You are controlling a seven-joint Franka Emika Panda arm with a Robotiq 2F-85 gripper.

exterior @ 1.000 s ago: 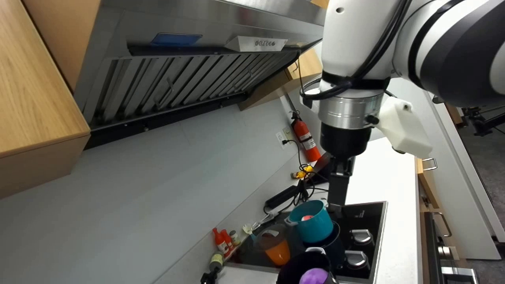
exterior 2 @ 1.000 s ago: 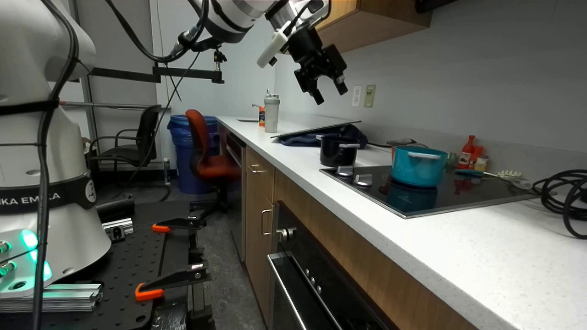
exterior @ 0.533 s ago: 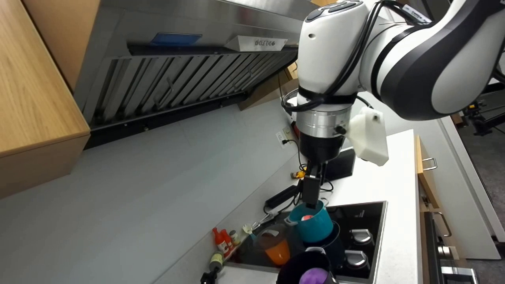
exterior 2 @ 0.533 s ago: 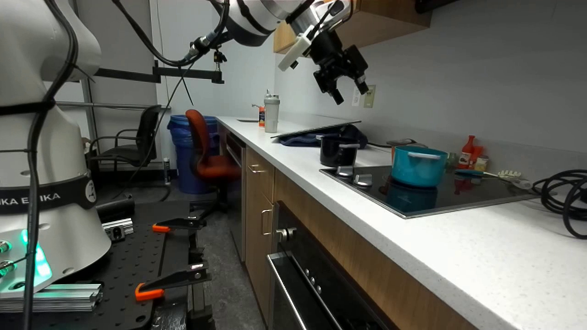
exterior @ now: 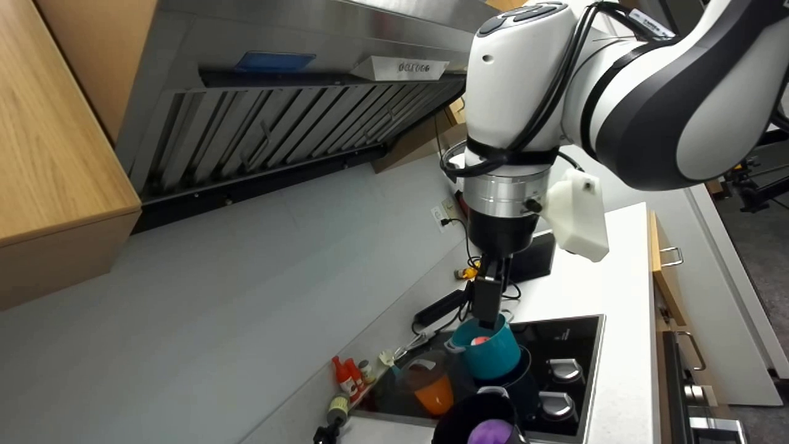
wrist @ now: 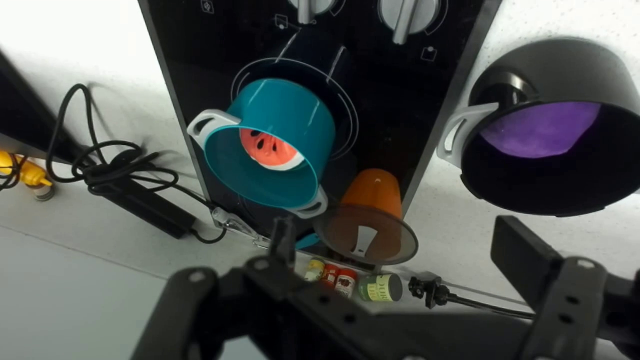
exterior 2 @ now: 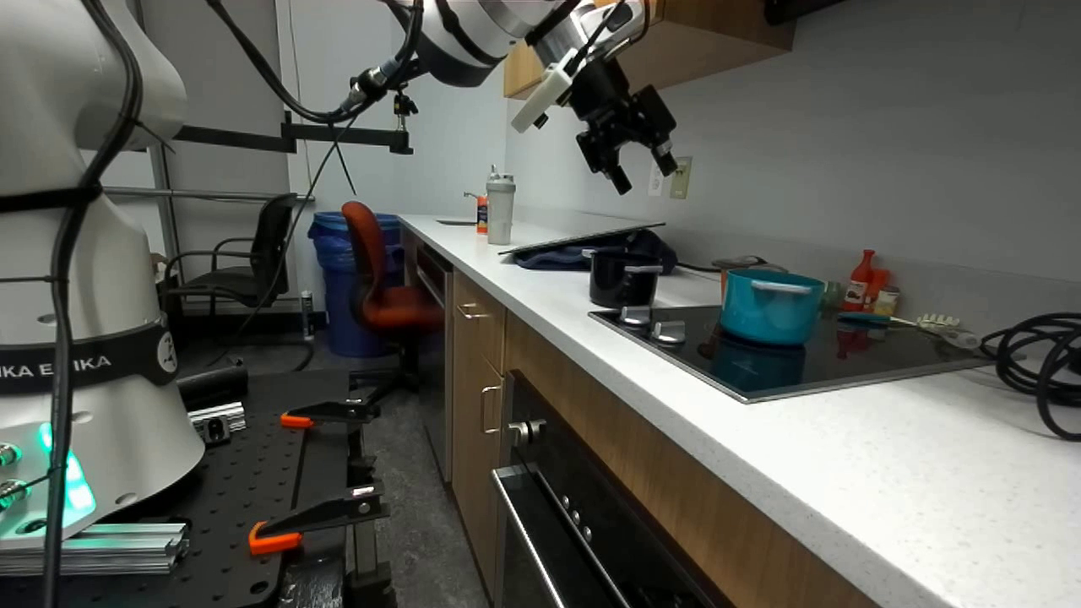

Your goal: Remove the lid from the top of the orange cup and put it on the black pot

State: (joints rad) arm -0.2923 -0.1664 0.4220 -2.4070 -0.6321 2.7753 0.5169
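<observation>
My black pincer [exterior 2: 643,171] hangs spread wide and empty over the white worktop [exterior 2: 844,473], and the round see-through grey lid [wrist: 369,233] sits on the round orange cup [wrist: 373,190] by a side edge of the shiny black stove [wrist: 395,100], with the round black pot [wrist: 572,70] past that edge.

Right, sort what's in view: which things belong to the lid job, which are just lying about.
For the job:
lid
orange cup, beneath it
black pot
gripper, open, holding nothing

Just lying about:
teal pot
watermelon slice, inside it
purple thing, inside the black pot
yellow bottle
black corded bar
red bottles
yellow-labelled jar
</observation>
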